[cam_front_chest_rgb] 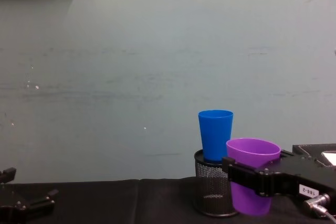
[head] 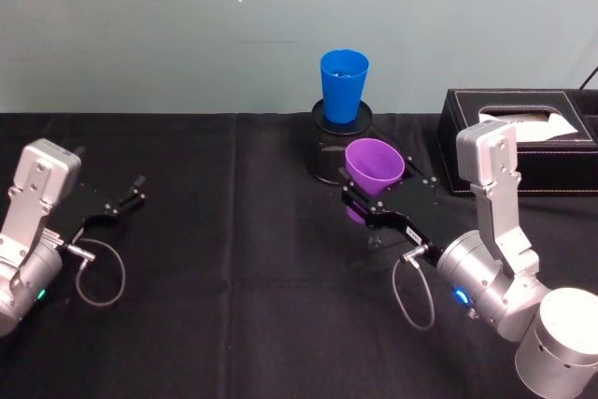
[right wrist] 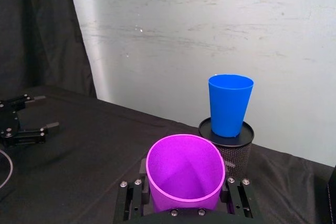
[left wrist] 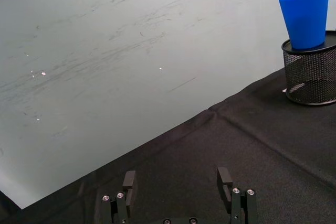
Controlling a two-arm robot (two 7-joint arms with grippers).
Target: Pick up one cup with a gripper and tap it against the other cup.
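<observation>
The purple cup (head: 375,168) is held off the table, upright and slightly tilted, with my right gripper (head: 374,205) shut on its middle. It also shows as purple cup (right wrist: 185,172) and purple cup (cam_front_chest_rgb: 251,174). The blue cup (head: 343,84) stands upright on top of a black wire-mesh pot (head: 329,151), just behind and left of the purple one; the two are close but apart. The same blue cup (cam_front_chest_rgb: 215,134) appears from the chest, and blue cup (left wrist: 305,15) from the left wrist. My left gripper (head: 126,201) rests open at the table's left, holding nothing.
A black tissue box (head: 519,140) sits at the back right, close beside my right arm. Black cloth covers the table (head: 234,259), and a pale wall rises right behind the mesh pot. Loose cables loop from both wrists.
</observation>
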